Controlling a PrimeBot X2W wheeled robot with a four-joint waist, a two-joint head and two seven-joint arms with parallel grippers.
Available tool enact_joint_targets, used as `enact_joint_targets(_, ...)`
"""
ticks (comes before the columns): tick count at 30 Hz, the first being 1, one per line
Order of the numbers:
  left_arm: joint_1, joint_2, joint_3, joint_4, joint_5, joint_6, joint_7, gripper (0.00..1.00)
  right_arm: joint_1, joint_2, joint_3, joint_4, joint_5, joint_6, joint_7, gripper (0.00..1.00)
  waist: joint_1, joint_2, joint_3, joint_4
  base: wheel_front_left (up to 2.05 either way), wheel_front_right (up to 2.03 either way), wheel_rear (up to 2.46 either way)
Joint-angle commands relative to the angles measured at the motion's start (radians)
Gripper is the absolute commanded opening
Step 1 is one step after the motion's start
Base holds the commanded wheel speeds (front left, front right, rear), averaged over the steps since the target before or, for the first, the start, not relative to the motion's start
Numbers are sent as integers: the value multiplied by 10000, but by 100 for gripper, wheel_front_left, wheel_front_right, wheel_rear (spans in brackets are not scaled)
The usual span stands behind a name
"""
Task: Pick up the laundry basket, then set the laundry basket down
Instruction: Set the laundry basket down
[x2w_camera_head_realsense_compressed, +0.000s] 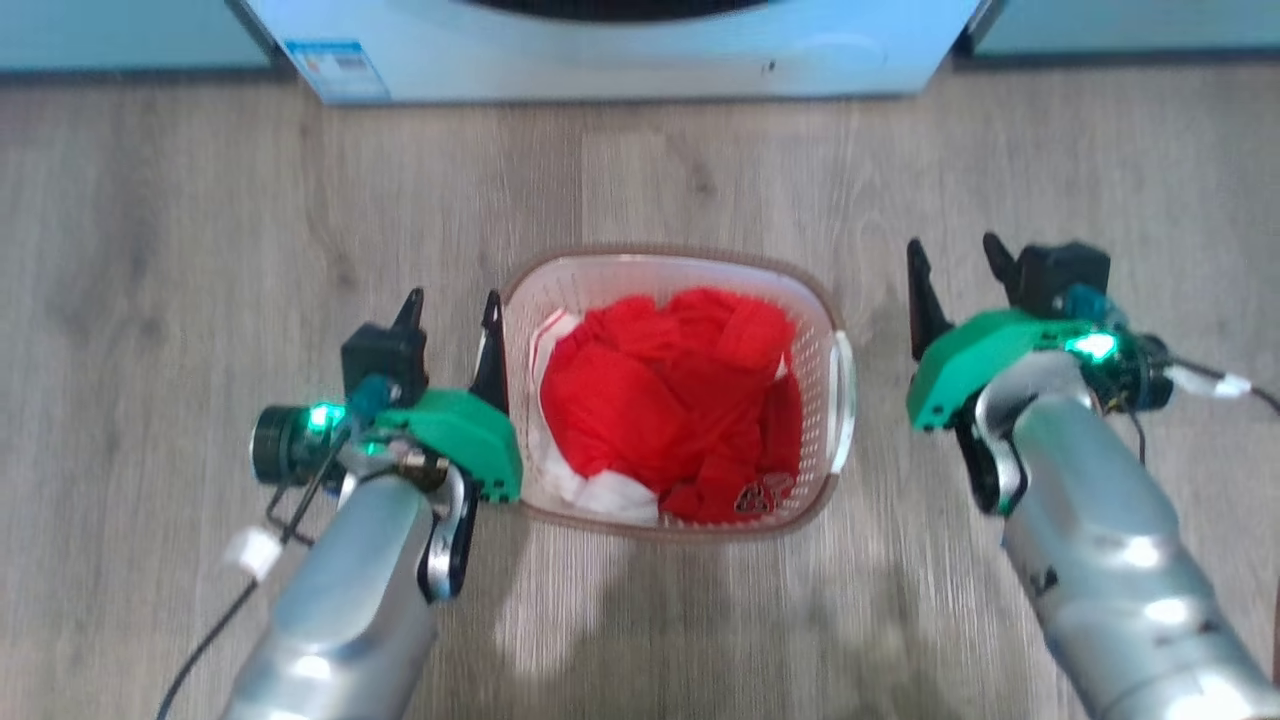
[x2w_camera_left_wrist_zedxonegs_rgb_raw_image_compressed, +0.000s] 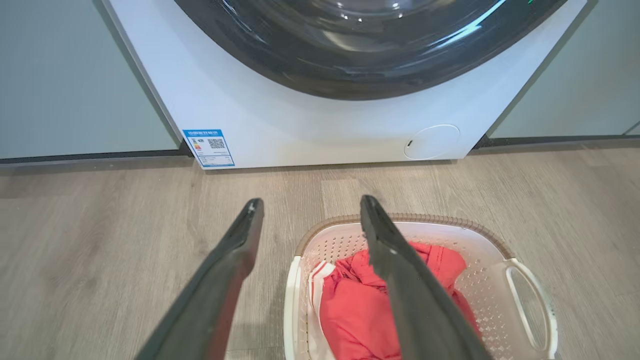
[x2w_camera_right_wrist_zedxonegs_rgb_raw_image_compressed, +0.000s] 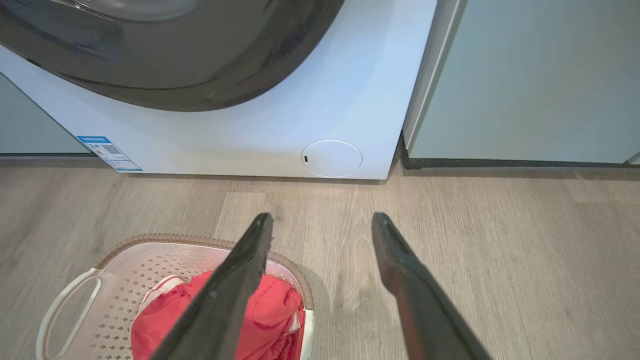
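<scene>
The laundry basket (x2w_camera_head_realsense_compressed: 620, 285) sits on the wooden floor (x2w_camera_head_realsense_compressed: 200, 200) right in front of you, just short of a white front-loading washing machine (x2w_camera_left_wrist_zedxonegs_rgb_raw_image_compressed: 310, 125). It is white and perforated, with a brown woven-look rim and a white handle (x2w_camera_head_realsense_compressed: 845, 400) on its right side. Red clothes (x2w_camera_head_realsense_compressed: 660, 390) are heaped inside, with some white fabric along the left and front edges. There is a small dark print on the red cloth near the front, too blurred to read.

Your left jaws are spread wide and hold nothing. Their inner finger (x2w_camera_head_realsense_compressed: 490, 340) is higher than the basket's left rim and does not touch it. In the left wrist view that rim runs up between the two fingers.

Your right jaws are spread wide and empty too. They stand clear of the basket's right handle, with bare floor between, and their fingers (x2w_camera_head_realsense_compressed: 925, 310) point toward the machine.

On the washing machine's lower left corner there is a blue-bordered label (x2w_camera_left_wrist_zedxonegs_rgb_raw_image_compressed: 208, 147) with a QR code and coloured bars; the writing is too small to read. A round service flap (x2w_camera_left_wrist_zedxonegs_rgb_raw_image_compressed: 431, 142) sits at its lower right. Pale cabinet panels (x2w_camera_right_wrist_zedxonegs_rgb_raw_image_compressed: 525, 75) flank the machine.
</scene>
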Motion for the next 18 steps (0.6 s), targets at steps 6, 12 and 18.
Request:
enact_joint_targets(6, 1247, 77, 1199, -1663, 930, -294, -93, 100, 1322, 199, 529, -1646, -8, 44, -123, 100, 1, -1, -1434, -70, 0, 0, 0)
enact_joint_targets(12, 2451, -11, 2003, -2933, 1521, -407, -93, 100, 2407, 200, 435, -2915, -22, 44, -124, 100, 1, -1, -2190, -134, 0, 0, 0)
enact_joint_targets(18, 3482, -55, 2619, -3800, 1825, -468, -93, 100, 3420, 201, 64, -4112, -196, 44, -124, 100, 1, -1, -2668, -209, 0, 0, 0)
